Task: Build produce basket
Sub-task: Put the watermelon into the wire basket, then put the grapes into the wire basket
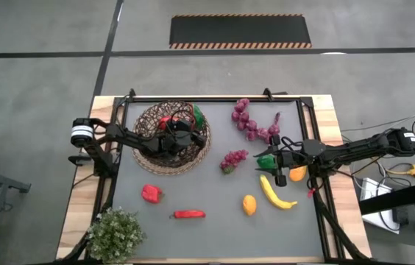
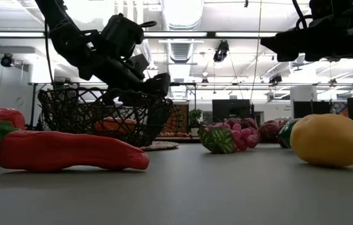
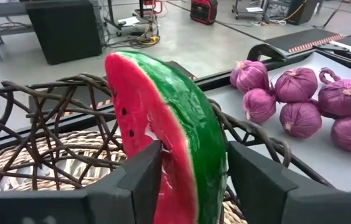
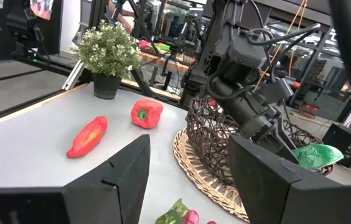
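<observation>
My left claw (image 3: 188,180) grips the red-and-green toy watermelon slice (image 3: 163,124) over the dark woven wicker basket (image 1: 172,138), desk's ten o'clock. Now letting go. Right claw (image 4: 188,174) gapes empty, three o'clock.

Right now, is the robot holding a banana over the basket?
No, the left gripper is pinching a watermelon slice over the basket.

You are looking down on a grey concrete floor (image 1: 38,81) crossed by dark seams, with a black mat edged in orange stripes (image 1: 240,31) lying beyond the table. Across the room, ceiling lights (image 2: 183,12) are glowing among ducts and hanging cables. A dark cabinet (image 3: 63,28) is standing on the floor.
</observation>
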